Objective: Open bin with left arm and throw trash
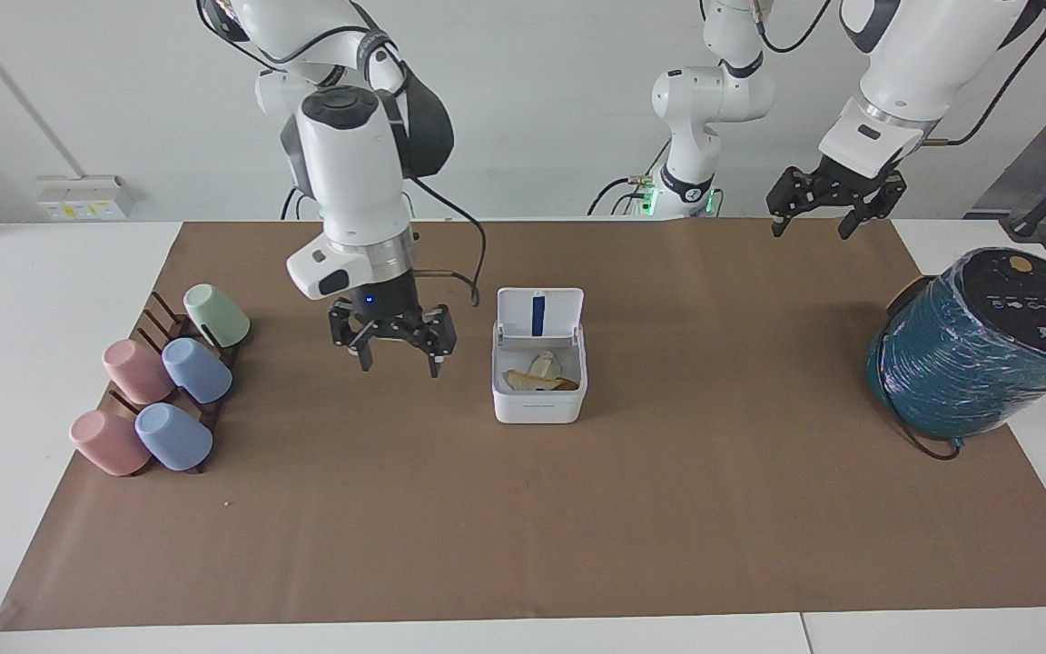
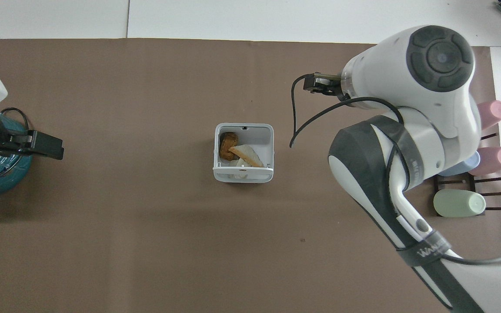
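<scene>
The white bin (image 1: 537, 409) stands mid-mat with its lid (image 1: 518, 318) upright, the blue strip showing inside the lid. In the bin (image 2: 272, 150) lie the trash scraps: a pale wedge with a tan edge (image 2: 245, 155), a yellow-orange lump (image 2: 228, 144) and some white paper (image 2: 236, 165). The wedge also shows in the facing view (image 1: 541, 371). My right gripper (image 1: 393, 354) is open and empty, raised over the mat between the bin and the cups. My left gripper (image 1: 812, 222) is open and empty, waiting high over the mat's edge near the left arm's base.
Several pastel cups on a dark rack (image 1: 164, 391) lie at the right arm's end of the mat. A large teal wrapped cylinder (image 1: 977, 350) stands at the left arm's end. The right arm's wrist (image 2: 411, 82) covers part of the cups from above.
</scene>
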You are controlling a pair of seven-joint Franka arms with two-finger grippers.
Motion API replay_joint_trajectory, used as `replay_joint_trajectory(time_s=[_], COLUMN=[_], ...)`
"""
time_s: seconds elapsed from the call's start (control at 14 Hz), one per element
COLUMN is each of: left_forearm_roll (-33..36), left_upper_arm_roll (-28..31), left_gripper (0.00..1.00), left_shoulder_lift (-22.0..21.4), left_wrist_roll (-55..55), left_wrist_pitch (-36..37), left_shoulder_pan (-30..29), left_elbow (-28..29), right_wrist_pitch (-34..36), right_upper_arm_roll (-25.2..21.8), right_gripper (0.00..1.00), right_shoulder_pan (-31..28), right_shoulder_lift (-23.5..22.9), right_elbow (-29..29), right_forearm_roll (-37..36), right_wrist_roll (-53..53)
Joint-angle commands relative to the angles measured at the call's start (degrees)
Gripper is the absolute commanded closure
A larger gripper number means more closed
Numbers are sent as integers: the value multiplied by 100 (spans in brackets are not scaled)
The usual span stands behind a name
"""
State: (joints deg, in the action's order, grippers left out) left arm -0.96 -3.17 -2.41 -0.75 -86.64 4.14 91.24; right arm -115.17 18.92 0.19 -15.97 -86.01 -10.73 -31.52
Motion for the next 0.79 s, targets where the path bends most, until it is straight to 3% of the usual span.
replay_joint_trajectory(time_s=[0.0, 0.71], left_forearm_roll=[78, 78], left_upper_arm_roll=[0, 27], left_gripper=[0, 0], left_shoulder_lift=[-40, -40], left_wrist_roll=[-57, 22], left_wrist_pitch=[59, -231], left_shoulder_pan=[-18, -53], left_elbow=[52, 78], right_wrist_pitch=[458, 2207], right_upper_arm_roll=[-1, -1750], right_gripper=[0, 0], right_shoulder_pan=[-300, -239], right_shoulder_lift=[426, 1552], right_elbow=[-83, -100], right_forearm_roll=[-105, 633], right_wrist_roll=[462, 2333])
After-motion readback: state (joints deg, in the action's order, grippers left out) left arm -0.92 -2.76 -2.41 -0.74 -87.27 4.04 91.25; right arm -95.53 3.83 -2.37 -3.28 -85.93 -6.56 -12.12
